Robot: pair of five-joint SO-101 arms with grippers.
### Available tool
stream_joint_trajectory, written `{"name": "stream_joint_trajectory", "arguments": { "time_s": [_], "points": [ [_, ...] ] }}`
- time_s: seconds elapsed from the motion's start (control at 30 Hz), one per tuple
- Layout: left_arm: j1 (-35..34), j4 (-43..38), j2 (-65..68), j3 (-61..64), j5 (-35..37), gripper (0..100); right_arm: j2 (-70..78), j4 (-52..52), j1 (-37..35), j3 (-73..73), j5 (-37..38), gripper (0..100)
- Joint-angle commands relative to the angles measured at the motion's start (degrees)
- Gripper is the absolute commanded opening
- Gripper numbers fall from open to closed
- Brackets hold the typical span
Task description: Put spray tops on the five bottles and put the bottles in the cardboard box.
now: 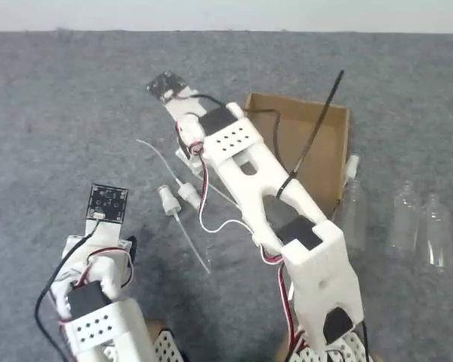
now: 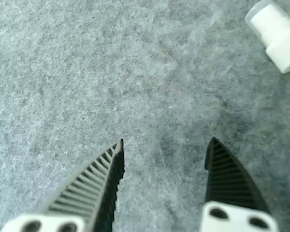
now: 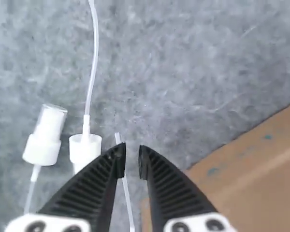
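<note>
The left gripper (image 2: 164, 147) hangs released over the grey carpet (image 2: 135, 72). The right gripper (image 3: 131, 152), jaws shut and grasping nothing, sits over a thin tube (image 3: 118, 141) beside the cardboard box (image 3: 261, 159)

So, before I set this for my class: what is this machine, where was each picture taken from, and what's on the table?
It is a pair of white plastic robot arms, the left arm and the right arm, on a grey carpeted table. The high view comes from a fixed camera looking down. The two wrist views come from cameras mounted on each arm, looking past its end effector. The left end effector is open over bare carpet, holding nothing. The right end effector, fingers shut, sits by two white plastic spray tops with thin tubes. Nearby are a brown cardboard box and clear plastic bottles.
</note>
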Motion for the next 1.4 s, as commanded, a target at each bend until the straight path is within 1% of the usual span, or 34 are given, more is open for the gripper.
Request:
{"name": "stream_joint_trajectory", "arguments": {
  "time_s": [0.0, 0.13, 0.23, 0.43, 0.63, 0.7, 0.8, 0.93, 1.03, 1.1, 1.2, 1.37],
  "points": [
    [0.09, 0.7, -0.79, -0.22, -0.62, 25, -2.95, 10.95, 0.66, -11.08, -0.7, 1.0],
    [0.09, 0.7, -0.79, -0.22, -0.62, 25, -4.44, 23.34, 0.75, -15.47, -0.79, 1.1],
    [0.09, 0.62, -0.79, -0.22, -0.62, 25, -6.2, 28.79, 0.48, -15.82, -0.79, 1.1],
    [0.09, 0.62, -0.79, -0.22, -0.62, 25, -13.32, 30.11, 1.63, -15.38, -0.79, 1.7],
    [0.09, 0.62, -0.79, -0.22, -0.62, 25, -26.68, 30.02, 7.87, -4.22, -0.35, 14.6],
    [0.09, 0.53, -0.79, -0.22, -0.62, 25, -31.69, 29.93, 11.65, 0.35, -0.18, 14.8],
    [0.09, 0.53, -0.79, -0.22, -0.62, 25, -38.64, 29.85, 19.03, 7.47, 2.99, 15.0],
    [0.09, 0.62, -0.79, -0.22, -0.62, 25, -45.05, 29.76, 31.08, 17.32, 7.38, 15.1],
    [0.18, 0.62, -0.79, -0.22, -0.62, 25, -47.25, 29.49, 41.45, 23.56, 12.92, 15.2],
    [0.35, 0.7, -0.79, -0.22, -0.62, 25, -47.43, 27.38, 48.84, 27.16, 16.35, 15.2],
    [0.35, 0.7, -0.79, -0.22, -0.62, 25, -47.34, 21.58, 59.47, 32.44, 21.36, 15.2],
    [0.35, 0.7, -0.79, -0.22, -0.62, 25, -47.34, 13.23, 71.08, 39.12, 27.43, 15.3]
  ]
}}
